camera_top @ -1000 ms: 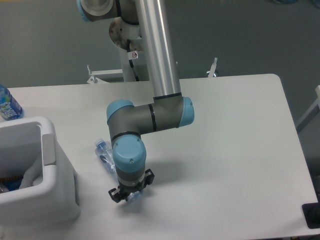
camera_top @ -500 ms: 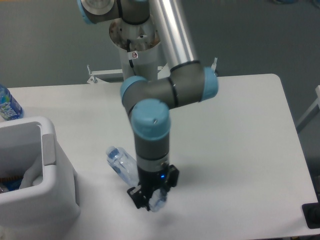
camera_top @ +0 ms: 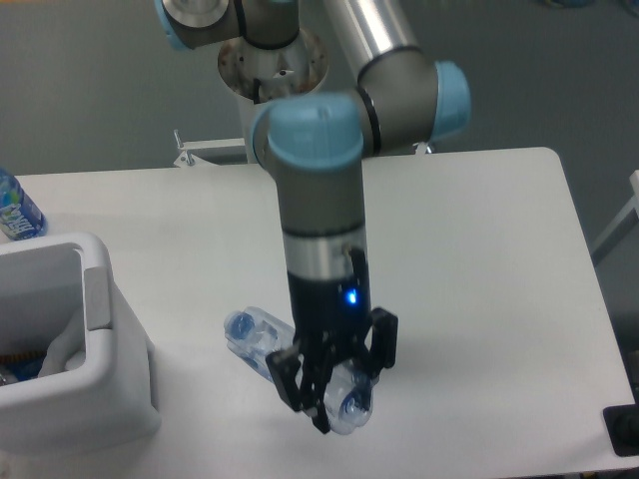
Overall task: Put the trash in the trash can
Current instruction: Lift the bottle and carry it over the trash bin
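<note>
My gripper (camera_top: 337, 384) is shut on the trash, a crushed clear plastic bottle (camera_top: 256, 337), and holds it lengthwise in the air over the front middle of the white table (camera_top: 479, 259). One end of the bottle sticks out to the left of the fingers and the other shows below them. The trash can (camera_top: 96, 299), a large white boxy bin, stands at the table's front left, well left of the gripper. Its opening faces up, with something dark lying low inside.
An uncrushed bottle with a bright blue label (camera_top: 16, 206) stands at the far left edge behind the bin. The arm's base column (camera_top: 272, 80) rises behind the table's back edge. A dark object (camera_top: 624, 431) sits at the lower right corner.
The arm has risen and swung a little to the right, carrying the bottle up off the table. The gripper looks larger and nearer the camera now.
</note>
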Robot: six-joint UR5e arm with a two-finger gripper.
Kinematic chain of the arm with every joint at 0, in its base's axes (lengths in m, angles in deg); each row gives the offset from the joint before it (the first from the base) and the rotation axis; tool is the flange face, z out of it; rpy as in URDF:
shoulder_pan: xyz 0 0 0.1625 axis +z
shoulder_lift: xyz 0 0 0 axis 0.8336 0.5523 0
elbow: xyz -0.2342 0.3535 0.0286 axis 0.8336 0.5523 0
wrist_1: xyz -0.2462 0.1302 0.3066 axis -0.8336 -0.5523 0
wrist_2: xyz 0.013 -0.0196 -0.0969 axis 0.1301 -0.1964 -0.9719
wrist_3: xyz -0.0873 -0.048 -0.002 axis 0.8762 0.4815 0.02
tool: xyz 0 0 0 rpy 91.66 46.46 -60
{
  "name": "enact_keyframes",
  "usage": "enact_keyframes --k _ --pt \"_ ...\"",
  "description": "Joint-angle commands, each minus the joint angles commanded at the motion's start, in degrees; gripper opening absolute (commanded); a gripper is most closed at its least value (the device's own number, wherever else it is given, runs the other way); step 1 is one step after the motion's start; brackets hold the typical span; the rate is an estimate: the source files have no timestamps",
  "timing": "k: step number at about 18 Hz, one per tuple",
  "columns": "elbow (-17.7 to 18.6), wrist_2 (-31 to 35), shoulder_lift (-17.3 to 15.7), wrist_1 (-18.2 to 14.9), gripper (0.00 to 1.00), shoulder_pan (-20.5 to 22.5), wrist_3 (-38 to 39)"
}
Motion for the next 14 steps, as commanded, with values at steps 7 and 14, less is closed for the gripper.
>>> enact_keyframes --k 7,14 --pt "-0.7 0.0 -3.4 0.0 0.55 -4.8 0.0" --pt "-2.6 -0.1 -3.2 0.0 0.55 -14.9 -1.3"
